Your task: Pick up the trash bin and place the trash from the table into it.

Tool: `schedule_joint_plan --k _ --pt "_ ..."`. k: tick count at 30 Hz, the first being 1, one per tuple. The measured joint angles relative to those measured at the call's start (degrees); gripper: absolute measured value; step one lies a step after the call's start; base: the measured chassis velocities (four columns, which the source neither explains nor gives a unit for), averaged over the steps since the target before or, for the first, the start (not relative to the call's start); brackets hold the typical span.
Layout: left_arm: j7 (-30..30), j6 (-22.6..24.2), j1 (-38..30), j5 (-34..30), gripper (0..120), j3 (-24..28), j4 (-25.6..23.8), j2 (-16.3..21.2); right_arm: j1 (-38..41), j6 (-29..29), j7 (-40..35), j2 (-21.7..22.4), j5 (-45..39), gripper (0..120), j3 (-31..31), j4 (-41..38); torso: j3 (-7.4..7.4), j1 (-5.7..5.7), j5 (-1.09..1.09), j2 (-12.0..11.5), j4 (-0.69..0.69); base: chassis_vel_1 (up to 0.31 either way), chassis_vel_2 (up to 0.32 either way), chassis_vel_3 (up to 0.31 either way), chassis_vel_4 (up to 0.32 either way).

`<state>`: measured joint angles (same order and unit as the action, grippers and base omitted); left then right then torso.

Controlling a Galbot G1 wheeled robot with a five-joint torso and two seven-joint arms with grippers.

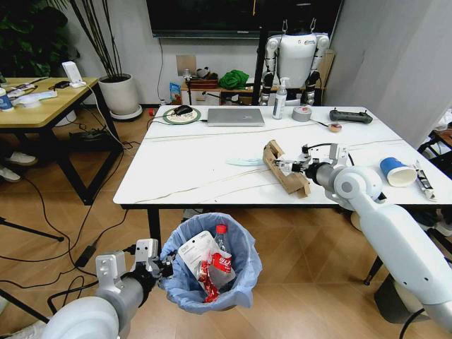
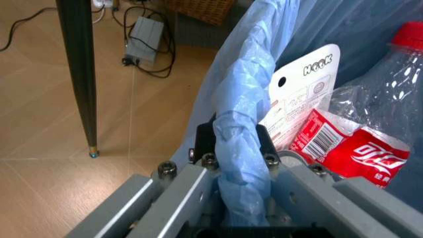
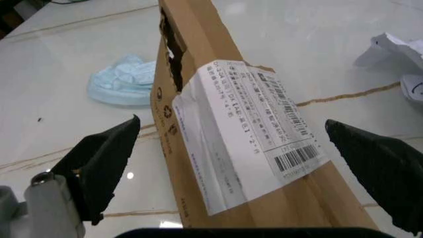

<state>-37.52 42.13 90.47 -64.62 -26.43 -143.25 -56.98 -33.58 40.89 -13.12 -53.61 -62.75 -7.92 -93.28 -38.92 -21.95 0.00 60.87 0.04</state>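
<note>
Trash bin (image 1: 212, 272): small, round, lined with a crinkled light-blue plastic bag folded over the rim. It sits below the near edge of the table (image 1: 191, 176), over the wood floor. Inside: a clear plastic bottle (image 1: 222, 263) with red cap and red label, a white printed card (image 1: 196, 253), and a red wrapper (image 1: 210, 286). The bottle stands roughly upright, cap up.

Left gripper (image 1: 164, 267): clamped on the bin's rim, on the robot's left side of it. In the left wrist view the bunched blue bag film is pinched between the two dark fingers (image 2: 205, 140).

Cardboard box (image 1: 285, 169): torn brown, long and narrow, lying on the white veined tabletop, its long axis running away from the robot and angled slightly left. A white shipping label with a barcode covers one face; one end is ripped open.

Right gripper (image 1: 302, 164): fingers spread wide, one dark fingertip either side of the box, neither touching it.

Light-blue face mask (image 3: 126, 82): crumpled, just beside the box.

Blue paper cup (image 1: 397, 171): on its side near the table's right edge.
</note>
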Motion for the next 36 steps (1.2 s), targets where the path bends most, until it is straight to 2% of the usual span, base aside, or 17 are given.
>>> schedule_joint_plan --k 5,9,14,15,22,25,26,29,36 --pt "0.03 0.00 -0.23 -0.03 0 -0.04 0.00 -0.25 0.72 -0.11 1.27 -0.23 0.70 97 0.69 1.99 0.00 0.00 0.00 0.00 0.00 0.000 0.000 0.000 0.000" --pt "0.04 0.00 -0.34 -0.08 0 -0.14 0.00 -0.27 0.81 -0.65 2.03 -0.30 1.49 88 0.85 2.90 0.00 0.00 0.00 0.00 0.00 0.000 0.000 0.000 0.000" --pt "0.06 0.00 -0.53 -0.12 0 -0.25 0.00 -0.23 0.62 -1.96 2.46 -0.35 2.29 65 0.86 3.46 0.01 0.00 -0.01 0.00 0.00 0.000 0.000 0.000 0.000" --pt "0.06 0.00 -0.53 -0.12 0 -0.25 0.00 -0.23 0.62 -1.96 2.46 -0.35 2.29 65 0.86 3.46 0.01 0.00 -0.01 0.00 0.00 0.000 0.000 0.000 0.000" --pt "0.27 0.00 -0.72 -0.05 0 -0.24 0.00 -0.23 -0.04 -3.56 2.30 -0.26 3.19 37 0.78 2.96 0.01 0.00 -0.01 0.00 0.00 0.000 0.000 0.000 0.000" --pt "0.32 0.00 -0.72 0.01 0 -0.23 0.00 -0.27 -0.18 -3.78 2.10 -0.25 3.27 30 0.80 2.51 0.01 0.00 0.00 0.00 0.00 0.000 0.000 0.000 0.000" --pt "0.37 0.00 -0.73 0.05 0 -0.24 0.00 -0.30 -0.26 -3.92 1.82 -0.24 3.28 23 0.80 2.09 0.01 0.00 0.00 0.00 0.00 0.000 0.000 0.000 0.000" --pt "0.43 0.00 -0.72 0.09 0 -0.27 0.00 -0.34 -0.45 -4.39 0.82 -0.29 3.20 12 0.58 0.85 0.00 0.00 0.00 0.00 0.00 0.000 0.000 0.000 0.000" --pt "0.45 0.00 -0.92 0.13 0 -0.34 0.00 -0.40 -1.16 -5.05 -1.10 0.01 1.61 0 -0.59 -4.10 0.00 0.00 0.00 0.00 0.00 0.000 0.000 0.000 0.000"
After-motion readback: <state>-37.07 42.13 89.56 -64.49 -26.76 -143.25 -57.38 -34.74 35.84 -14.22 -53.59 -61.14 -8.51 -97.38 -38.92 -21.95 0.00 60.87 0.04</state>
